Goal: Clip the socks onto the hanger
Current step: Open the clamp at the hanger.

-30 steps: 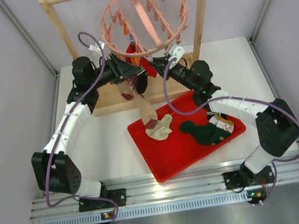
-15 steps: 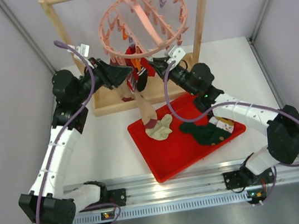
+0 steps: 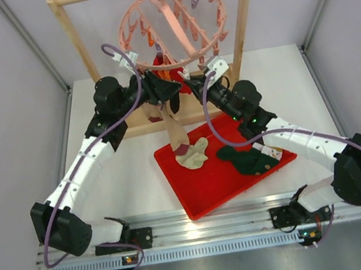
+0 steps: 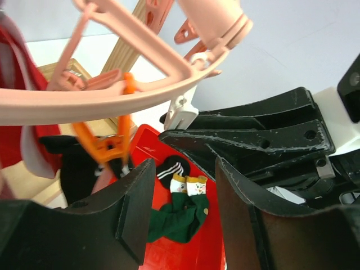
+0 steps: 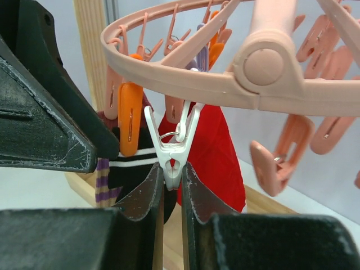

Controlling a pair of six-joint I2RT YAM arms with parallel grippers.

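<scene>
White table, pale grey walls

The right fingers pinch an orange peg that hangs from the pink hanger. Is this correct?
Not quite. The peg that the right fingers pinch is white, not orange; it does hang from the pink hanger. The right wrist view shows it.

Both arms reach up under the pink hanger on the wooden frame. The left gripper and right gripper sit close together below the ring. A tan sock lies across the edge of the red tray, beside a cream sock. The green sock lies further right.
</scene>
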